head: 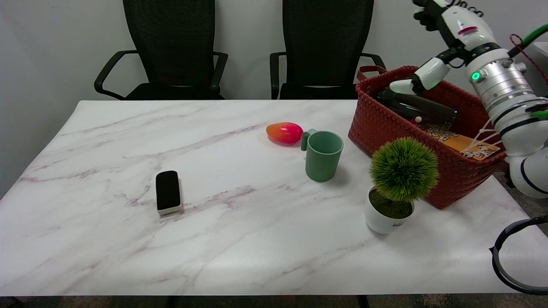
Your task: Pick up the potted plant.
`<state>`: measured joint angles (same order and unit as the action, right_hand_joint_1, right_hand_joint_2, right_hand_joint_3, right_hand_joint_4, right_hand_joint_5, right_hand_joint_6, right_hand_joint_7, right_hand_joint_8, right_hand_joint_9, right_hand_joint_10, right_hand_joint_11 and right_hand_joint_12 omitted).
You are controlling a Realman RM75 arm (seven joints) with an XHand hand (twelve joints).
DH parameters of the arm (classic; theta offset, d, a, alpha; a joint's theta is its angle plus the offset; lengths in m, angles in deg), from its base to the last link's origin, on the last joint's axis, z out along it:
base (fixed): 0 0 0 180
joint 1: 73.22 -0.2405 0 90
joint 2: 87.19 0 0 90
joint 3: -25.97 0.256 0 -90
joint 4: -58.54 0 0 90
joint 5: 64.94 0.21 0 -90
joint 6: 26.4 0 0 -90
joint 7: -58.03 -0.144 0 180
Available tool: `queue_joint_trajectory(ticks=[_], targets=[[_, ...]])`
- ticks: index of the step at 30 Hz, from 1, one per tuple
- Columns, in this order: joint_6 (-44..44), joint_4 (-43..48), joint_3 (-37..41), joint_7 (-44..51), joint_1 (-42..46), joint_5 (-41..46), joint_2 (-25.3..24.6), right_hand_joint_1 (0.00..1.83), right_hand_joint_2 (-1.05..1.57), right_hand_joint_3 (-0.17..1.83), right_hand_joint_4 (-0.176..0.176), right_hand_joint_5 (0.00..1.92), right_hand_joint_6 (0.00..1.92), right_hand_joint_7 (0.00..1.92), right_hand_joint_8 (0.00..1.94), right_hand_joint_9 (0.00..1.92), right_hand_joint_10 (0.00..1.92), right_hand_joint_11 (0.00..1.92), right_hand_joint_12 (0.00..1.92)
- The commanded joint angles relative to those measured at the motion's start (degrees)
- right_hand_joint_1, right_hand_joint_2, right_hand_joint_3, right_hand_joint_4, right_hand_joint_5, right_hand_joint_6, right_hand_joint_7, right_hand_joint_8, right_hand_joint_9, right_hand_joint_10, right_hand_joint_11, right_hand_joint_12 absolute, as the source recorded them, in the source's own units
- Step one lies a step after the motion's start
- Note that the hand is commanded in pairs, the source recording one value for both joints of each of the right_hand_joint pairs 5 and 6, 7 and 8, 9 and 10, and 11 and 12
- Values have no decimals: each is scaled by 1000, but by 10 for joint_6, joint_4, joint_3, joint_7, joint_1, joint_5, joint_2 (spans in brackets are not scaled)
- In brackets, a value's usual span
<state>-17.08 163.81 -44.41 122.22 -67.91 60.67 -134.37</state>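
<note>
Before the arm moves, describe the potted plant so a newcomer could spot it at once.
Start at the red woven basket on the right side of the marble table. Right in front of the basket's near wall stands the potted plant, on the tabletop. It is the only thing with a round, spiky green ball on top, set in a small white pot, unlike the plain green mug to its left.

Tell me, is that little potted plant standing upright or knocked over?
Upright. The potted plant stands on its white pot's base on the table, green ball on top, soil showing at the rim.
</note>
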Motion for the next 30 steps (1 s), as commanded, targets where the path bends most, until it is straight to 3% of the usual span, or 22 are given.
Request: queue_joint_trajectory(ticks=[1, 8, 10, 11, 13, 17, 20, 24, 30], targets=[[233, 9, 37, 3, 59, -91, -37, 1139, -232, 985, 0, 290, 290, 532, 532, 491, 491, 499, 499], [413, -14, -44, -118, 63, -243, -40, 1137, -178, 960, 0, 382, 382, 707, 707, 551, 551, 516, 516], [442, -11, -55, -128, 67, -252, -41, 1125, -134, 934, 0, 497, 497, 890, 890, 661, 661, 544, 544], [449, -9, -59, -129, 70, -254, -42, 1150, -57, 934, 0, 722, 722, 1134, 1134, 931, 931, 602, 602], [464, -6, -70, -137, 77, -260, -44, 1117, -19, 945, 0, 808, 808, 1238, 1238, 1037, 1037, 641, 641], [507, -3, -99, -154, 89, -282, -48, 1109, -32, 1002, 0, 891, 891, 1293, 1293, 1080, 1080, 673, 673], [553, 6, -127, -177, 101, -307, -53, 1112, -65, 1021, 0, 874, 874, 1265, 1265, 1073, 1073, 683, 683], [611, 13, -167, -199, 115, -356, -58, 1131, -151, 1039, 0, 733, 733, 1084, 1084, 978, 978, 699, 699], [724, 12, -232, -229, 122, -380, -59, 1138, -169, 1038, 0, 742, 742, 1110, 1110, 956, 956, 707, 707]])
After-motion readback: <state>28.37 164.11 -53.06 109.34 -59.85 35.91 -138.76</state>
